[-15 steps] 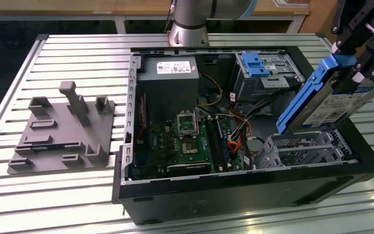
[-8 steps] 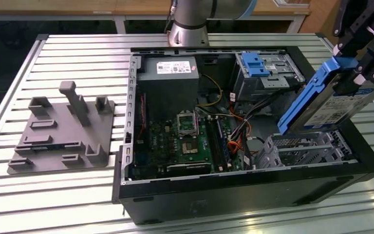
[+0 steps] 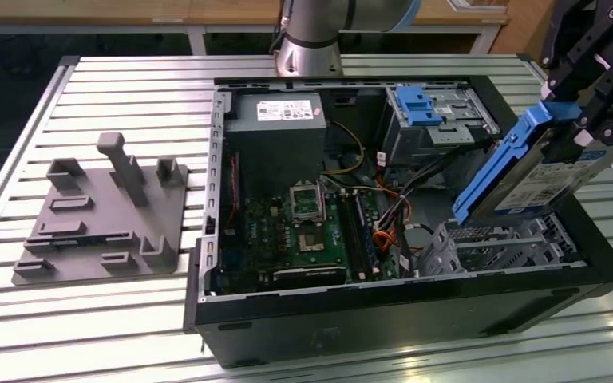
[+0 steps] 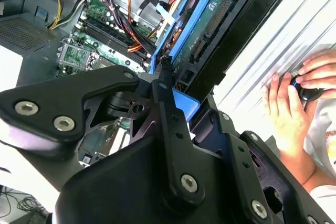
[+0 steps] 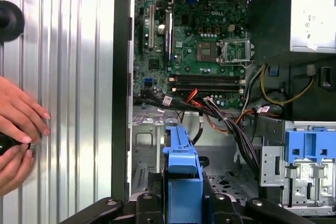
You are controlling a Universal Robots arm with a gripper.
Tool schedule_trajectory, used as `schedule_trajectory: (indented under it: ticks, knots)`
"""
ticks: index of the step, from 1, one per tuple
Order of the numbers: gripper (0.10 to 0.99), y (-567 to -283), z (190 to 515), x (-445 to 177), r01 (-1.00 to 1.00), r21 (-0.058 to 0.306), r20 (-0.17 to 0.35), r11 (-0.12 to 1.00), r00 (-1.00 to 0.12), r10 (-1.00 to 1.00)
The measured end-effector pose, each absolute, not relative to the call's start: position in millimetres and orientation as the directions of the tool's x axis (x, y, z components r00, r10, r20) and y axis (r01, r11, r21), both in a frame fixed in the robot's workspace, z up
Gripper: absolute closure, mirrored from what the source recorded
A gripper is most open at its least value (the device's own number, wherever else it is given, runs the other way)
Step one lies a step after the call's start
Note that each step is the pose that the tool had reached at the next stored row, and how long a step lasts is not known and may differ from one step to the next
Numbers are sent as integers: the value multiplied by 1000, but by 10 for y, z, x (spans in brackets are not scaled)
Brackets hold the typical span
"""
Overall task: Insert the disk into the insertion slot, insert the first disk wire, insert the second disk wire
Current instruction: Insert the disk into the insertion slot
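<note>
In the exterior view the jaws clamp the tilted, blue-framed silver disk (image 3: 546, 183) above the insertion slot (image 3: 498, 243).

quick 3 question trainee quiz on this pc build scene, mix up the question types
1. True or false: the disk already lies flat inside the insertion slot.
2. What is the gripper shut on? A) the disk B) a loose cable C) a screwdriver
3. Fill in: in the exterior view, the grey fixture plate sits on that view's ___ of the computer case.

Key: 1 false, it hangs tilted above the slot. 2 A. 3 left.
</note>
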State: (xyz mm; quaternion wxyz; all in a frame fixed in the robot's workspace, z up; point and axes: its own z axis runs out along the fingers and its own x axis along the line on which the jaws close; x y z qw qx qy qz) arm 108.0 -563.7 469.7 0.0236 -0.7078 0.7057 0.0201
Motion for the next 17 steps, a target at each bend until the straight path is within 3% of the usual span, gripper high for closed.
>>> schedule_trajectory:
  ticks: [17]
  knots:
    - [722,-5638,4605,1106,-1000,-3,-62,-8,8,-998]
